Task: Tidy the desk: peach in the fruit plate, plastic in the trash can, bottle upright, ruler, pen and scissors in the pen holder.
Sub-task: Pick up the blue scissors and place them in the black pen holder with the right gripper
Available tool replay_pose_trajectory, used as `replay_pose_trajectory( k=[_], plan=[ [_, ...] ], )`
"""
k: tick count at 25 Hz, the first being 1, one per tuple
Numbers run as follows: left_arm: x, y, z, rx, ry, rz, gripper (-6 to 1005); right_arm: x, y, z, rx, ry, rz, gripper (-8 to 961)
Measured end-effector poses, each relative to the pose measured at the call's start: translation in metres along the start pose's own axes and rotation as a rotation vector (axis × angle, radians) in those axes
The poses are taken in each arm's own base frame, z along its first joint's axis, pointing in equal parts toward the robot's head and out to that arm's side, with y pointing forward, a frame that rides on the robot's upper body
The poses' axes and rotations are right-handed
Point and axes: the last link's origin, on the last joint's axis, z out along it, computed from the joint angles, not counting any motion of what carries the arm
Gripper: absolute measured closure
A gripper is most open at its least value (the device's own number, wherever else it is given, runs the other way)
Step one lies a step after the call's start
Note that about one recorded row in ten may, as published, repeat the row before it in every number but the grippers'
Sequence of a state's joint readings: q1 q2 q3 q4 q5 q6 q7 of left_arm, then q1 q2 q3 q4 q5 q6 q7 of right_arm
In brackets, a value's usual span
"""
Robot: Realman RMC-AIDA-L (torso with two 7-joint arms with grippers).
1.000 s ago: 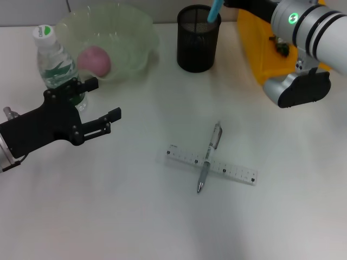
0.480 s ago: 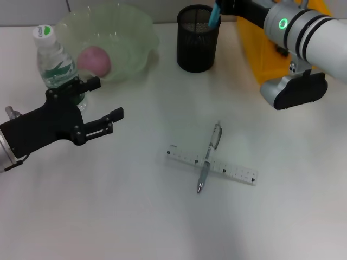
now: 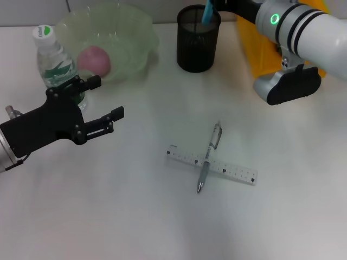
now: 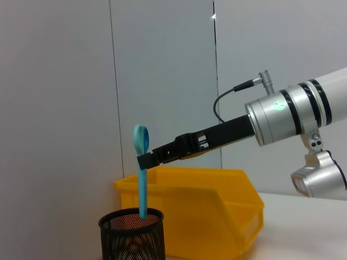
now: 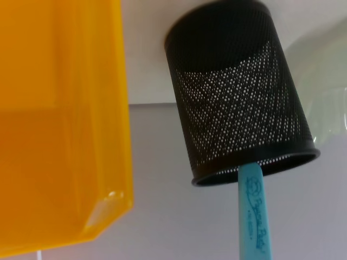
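i see a matt black mesh pen holder, likely metal, a glossy yellow plastic bin and smooth turquoise plastic scissors.

Your white desk carries: water bottle upright at far left, just beside green fruit plate. Black mesh pen holder stands at far centre, yellow bin to its right. Mid-desk, clear ruler lies flat, pen laid crosswise on it.

peach in fruit plate | bottle left | pen across ruler
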State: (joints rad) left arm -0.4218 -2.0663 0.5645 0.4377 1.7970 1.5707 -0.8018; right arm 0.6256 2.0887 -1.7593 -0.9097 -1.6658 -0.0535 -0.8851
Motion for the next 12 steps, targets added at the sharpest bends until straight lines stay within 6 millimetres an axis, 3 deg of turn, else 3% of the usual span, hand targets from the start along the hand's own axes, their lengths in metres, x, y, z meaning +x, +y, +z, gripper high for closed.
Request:
replay_pose_trajectory(
  k=[12],
  plan=[
    [-0.0008,0.0011,-0.0011,-0.003,-0.003,0.003,165,-0.0038,-0.0100,0.0110,-0.069,0.051,0.032,682]
  ],
)
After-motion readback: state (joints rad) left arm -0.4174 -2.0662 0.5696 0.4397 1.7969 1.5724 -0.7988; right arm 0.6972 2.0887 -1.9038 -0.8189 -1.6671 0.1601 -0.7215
